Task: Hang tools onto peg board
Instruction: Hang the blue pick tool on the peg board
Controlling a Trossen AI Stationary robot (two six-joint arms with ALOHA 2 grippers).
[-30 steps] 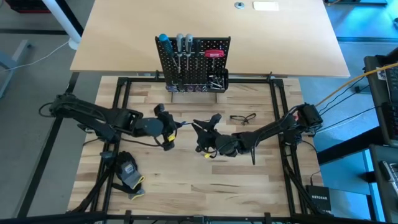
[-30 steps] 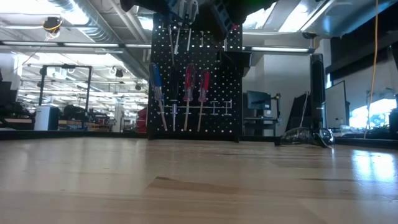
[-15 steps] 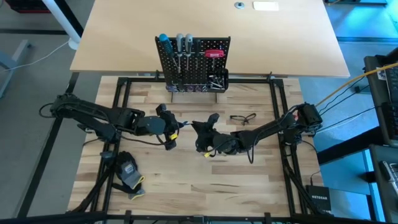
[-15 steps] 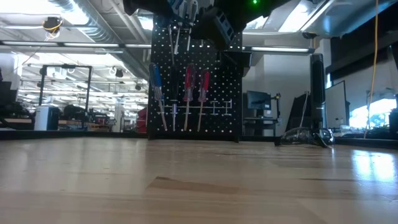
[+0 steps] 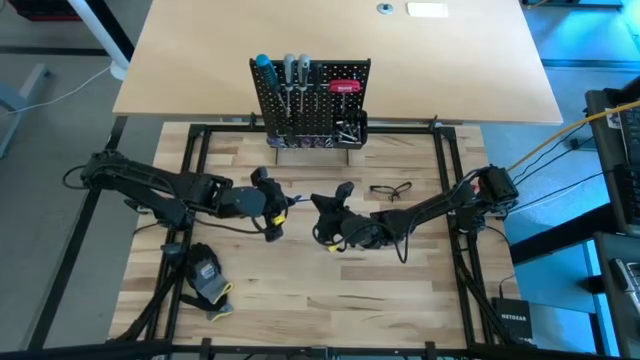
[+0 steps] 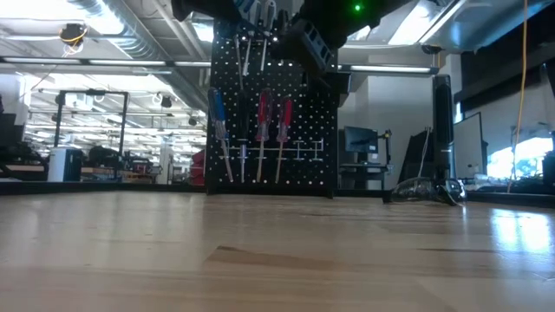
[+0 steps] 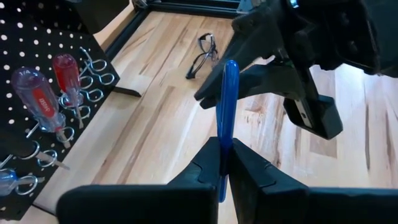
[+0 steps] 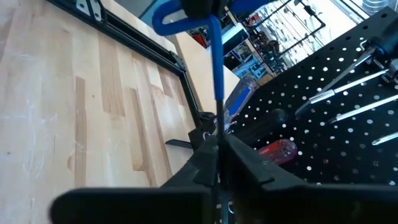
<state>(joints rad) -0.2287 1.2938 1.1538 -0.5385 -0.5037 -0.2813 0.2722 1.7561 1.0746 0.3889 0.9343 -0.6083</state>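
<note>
High view: left tool [image 5: 272, 207] and right tool [image 5: 326, 213], mid-bench, both clenched on one blue T-shaped key [image 7: 227, 99]; peg board [image 5: 310, 100] far.

My peg board [image 5: 310, 100] stands at the desk's far edge; glasses [image 5: 390, 189] lie right of centre, what looks like a glove [image 5: 207, 275] near the left corner.

right end effector [image 5: 322, 222] a touch nearer the left end effector [image 5: 272, 207], both on blue t-shaped key [image 7: 227, 99]

Bright overhead room lighting, window glare low-view right, soft shadows, wrist-view foregrounds blurred
</note>
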